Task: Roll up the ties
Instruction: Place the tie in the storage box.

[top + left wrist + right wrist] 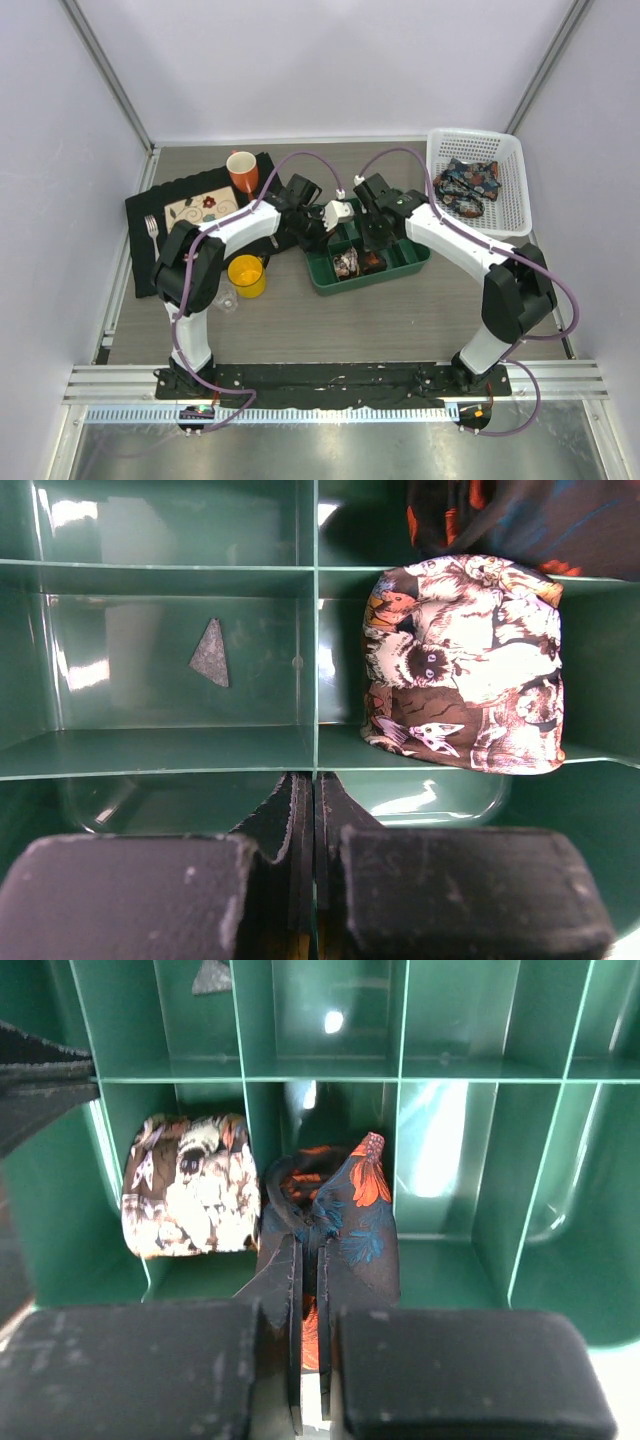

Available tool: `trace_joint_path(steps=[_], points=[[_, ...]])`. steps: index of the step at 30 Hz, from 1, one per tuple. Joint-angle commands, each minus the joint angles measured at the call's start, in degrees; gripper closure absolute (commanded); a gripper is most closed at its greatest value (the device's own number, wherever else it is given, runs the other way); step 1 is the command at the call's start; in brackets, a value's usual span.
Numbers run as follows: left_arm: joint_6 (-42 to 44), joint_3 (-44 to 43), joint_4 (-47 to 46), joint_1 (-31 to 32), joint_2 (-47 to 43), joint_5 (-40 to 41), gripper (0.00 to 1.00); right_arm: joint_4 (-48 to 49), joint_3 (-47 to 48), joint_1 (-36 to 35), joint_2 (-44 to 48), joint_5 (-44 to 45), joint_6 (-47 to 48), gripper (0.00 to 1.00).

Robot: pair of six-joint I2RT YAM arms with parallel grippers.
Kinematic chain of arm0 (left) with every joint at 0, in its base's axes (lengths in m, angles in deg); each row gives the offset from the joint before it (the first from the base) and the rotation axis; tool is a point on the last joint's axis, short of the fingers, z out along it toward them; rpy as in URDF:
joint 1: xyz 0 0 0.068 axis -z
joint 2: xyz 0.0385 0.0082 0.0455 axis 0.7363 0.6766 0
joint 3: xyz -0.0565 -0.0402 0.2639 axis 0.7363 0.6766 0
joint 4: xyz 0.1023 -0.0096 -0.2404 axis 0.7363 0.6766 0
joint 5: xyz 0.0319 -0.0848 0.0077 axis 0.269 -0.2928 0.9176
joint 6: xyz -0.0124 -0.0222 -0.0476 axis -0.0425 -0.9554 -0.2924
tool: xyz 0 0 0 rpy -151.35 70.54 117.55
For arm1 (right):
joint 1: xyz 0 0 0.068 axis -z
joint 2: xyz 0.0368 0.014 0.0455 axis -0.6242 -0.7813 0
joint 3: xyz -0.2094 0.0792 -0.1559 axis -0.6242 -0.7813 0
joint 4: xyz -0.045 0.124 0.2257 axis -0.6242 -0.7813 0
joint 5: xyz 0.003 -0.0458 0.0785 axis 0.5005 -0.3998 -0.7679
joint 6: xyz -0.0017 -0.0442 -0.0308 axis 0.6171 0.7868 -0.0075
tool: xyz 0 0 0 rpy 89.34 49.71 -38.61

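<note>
Top: tray [328, 284] mid-table; spare ties [468, 186] lie in basket [514, 152]. Left wrist: left gripper [313, 792] closed on the tray's thin divider — cat-print roll [465, 670] fills one cell. Right wrist: right gripper [308, 1260] pinches floral tie [358, 1222] in the neighbouring cell — on release it may uncoil.

A green divided tray [345, 286] sits mid-table, white basket [516, 190] at right, orange mug [242, 170] on black placemat [140, 215].

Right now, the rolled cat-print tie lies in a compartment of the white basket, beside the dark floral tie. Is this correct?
Not the white basket: the rolled cat-print tie lies in a compartment of the green tray, beside the dark floral tie. The right wrist view shows it.
</note>
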Motion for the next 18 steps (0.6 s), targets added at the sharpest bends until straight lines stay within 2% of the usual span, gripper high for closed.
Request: trace_joint_path(steps=[1,6,18], points=[[-2.41,1.57,2.76,0.32,0.57,-2.48,1.00,5.88,-3.21,-0.26,-0.22,2.68,-0.55,0.99],[-2.49,1.66,2.85,0.32,0.75,-2.57,1.00,9.06,-6.11,-0.35,-1.01,2.76,-0.90,0.99],[-2.93,1.57,2.49,0.41,1.54,-2.48,1.00,15.74,-14.81,-0.70,4.17,5.49,-2.48,0.99]])
